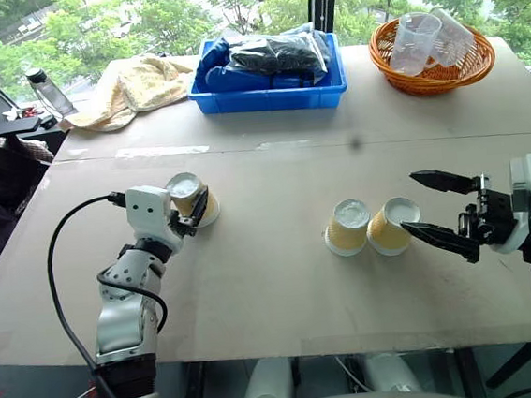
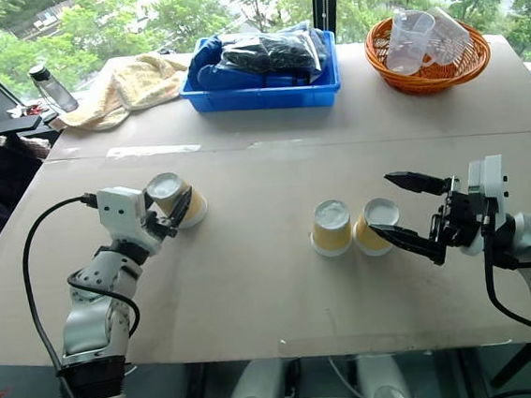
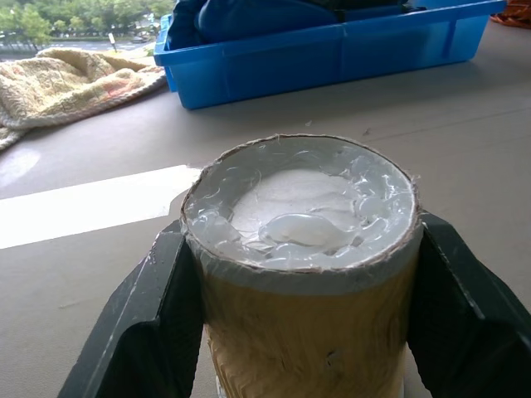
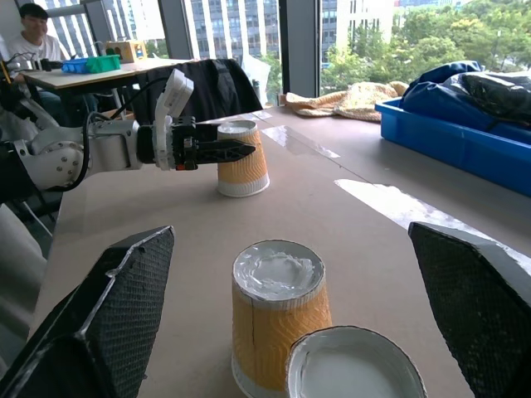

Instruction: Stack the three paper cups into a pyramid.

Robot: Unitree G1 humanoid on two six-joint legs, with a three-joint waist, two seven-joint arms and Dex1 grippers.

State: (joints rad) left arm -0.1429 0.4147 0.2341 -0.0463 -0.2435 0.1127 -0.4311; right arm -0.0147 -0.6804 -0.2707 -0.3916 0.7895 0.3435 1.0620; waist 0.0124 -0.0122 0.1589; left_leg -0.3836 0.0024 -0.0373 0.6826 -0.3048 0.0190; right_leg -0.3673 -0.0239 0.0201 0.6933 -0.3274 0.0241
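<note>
Three tan paper cups stand upside down on the brown table point(image 1: 274, 283). One paper cup point(image 1: 190, 199) stands at the left, and my left gripper point(image 1: 194, 206) is shut on it; in the left wrist view its black fingers point(image 3: 158, 323) press both sides of the cup point(image 3: 299, 207). The other two paper cups point(image 1: 348, 226) point(image 1: 392, 225) stand side by side, touching, at the centre right. My right gripper point(image 1: 409, 204) is open just to the right of that pair, pointing at them with nothing between its fingers point(image 4: 108, 323).
A blue bin point(image 1: 270, 97) with dark bags sits at the back centre. At the back right stands an orange basket point(image 1: 423, 78) holding clear plastic cups. A beige towel point(image 1: 137, 84) and a bottle point(image 1: 48, 88) lie at the back left. A person point(image 4: 33, 33) sits at a far table.
</note>
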